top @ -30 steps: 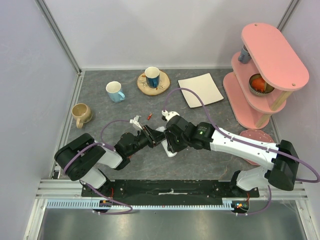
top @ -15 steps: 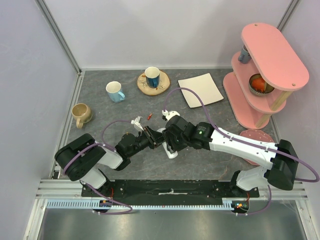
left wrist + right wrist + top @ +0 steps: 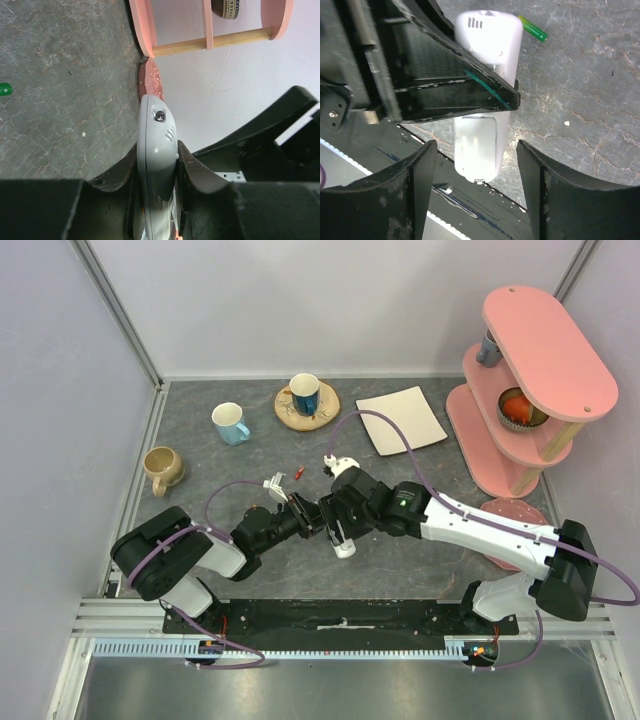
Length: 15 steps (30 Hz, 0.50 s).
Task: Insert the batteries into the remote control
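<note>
The white remote control (image 3: pixel 157 145) is pinched on its edges by my left gripper (image 3: pixel 157 160), which is shut on it well above the table. In the top view its end (image 3: pixel 343 546) pokes out below both gripper heads. My right gripper (image 3: pixel 476 150) is open, and its fingers (image 3: pixel 422 185) stand either side of the remote's closed rear end (image 3: pixel 477 150) without touching it. A green battery (image 3: pixel 533 30) lies on the table just past the remote's far end, also in the left wrist view (image 3: pixel 4 90). A red-orange battery (image 3: pixel 299 473) lies a little behind the grippers (image 3: pixel 322 517).
At the back stand a tan mug (image 3: pixel 161 468), a light-blue mug (image 3: pixel 230 423), a dark-blue mug on a round coaster (image 3: pixel 307 405) and a flat white plate (image 3: pixel 401 419). A pink shelf (image 3: pixel 530 380) fills the right.
My right gripper's jaws have spread apart around the remote's end. The left gripper keeps its grip and has barely shifted.
</note>
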Available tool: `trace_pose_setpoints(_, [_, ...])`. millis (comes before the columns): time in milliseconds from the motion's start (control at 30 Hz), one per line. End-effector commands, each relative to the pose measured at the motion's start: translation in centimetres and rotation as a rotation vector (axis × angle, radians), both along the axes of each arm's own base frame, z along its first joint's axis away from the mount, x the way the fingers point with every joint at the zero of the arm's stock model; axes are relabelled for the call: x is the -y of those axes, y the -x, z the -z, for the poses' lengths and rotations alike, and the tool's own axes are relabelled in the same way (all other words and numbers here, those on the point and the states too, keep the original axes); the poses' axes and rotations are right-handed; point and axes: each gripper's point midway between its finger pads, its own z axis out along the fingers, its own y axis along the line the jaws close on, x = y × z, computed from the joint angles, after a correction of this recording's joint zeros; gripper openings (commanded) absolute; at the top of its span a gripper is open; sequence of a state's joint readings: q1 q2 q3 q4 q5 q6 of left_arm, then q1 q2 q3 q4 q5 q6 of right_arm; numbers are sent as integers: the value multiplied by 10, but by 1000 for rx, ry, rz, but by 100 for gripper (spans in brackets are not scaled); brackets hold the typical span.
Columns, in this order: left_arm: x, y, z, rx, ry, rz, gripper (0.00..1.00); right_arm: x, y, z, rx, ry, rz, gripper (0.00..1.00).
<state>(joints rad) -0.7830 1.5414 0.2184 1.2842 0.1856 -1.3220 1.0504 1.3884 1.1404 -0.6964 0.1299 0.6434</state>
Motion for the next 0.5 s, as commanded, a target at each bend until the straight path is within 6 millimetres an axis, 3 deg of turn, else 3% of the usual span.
trace_pose_setpoints(0, [-2, 3, -96, 268, 287, -2, 2, -13, -4, -54, 58, -151, 7, 74])
trace_pose_setpoints(200, [-2, -1, -98, 250, 305, -8, 2, 0, 1, -99, 138, -289, 28, 79])
trace_pose_setpoints(233, [-1, 1, -98, 239, 309, 14, 2, 5, 2, -96, 142, -298, 39, 80])
trace_pose_setpoints(300, [0, 0, -98, 208, 324, 41, 2, 12, 2, -112, 174, -384, 62, 85])
trace_pose_setpoints(333, [1, 4, -97, 202, 324, 72, 2, 16, 5, -99, 151, -381, 59, 86])
trace_pose_setpoints(400, [0, 6, -98, 186, 333, 97, 2, 21, 2, -102, 148, -449, 57, 88])
trace_pose_setpoints(433, [0, 11, -98, 184, 331, 128, 2, 26, 4, -84, 120, -440, 60, 88])
trace_pose_setpoints(467, [0, 13, -99, 182, 333, 142, 2, 29, 6, -86, 108, -479, 50, 89])
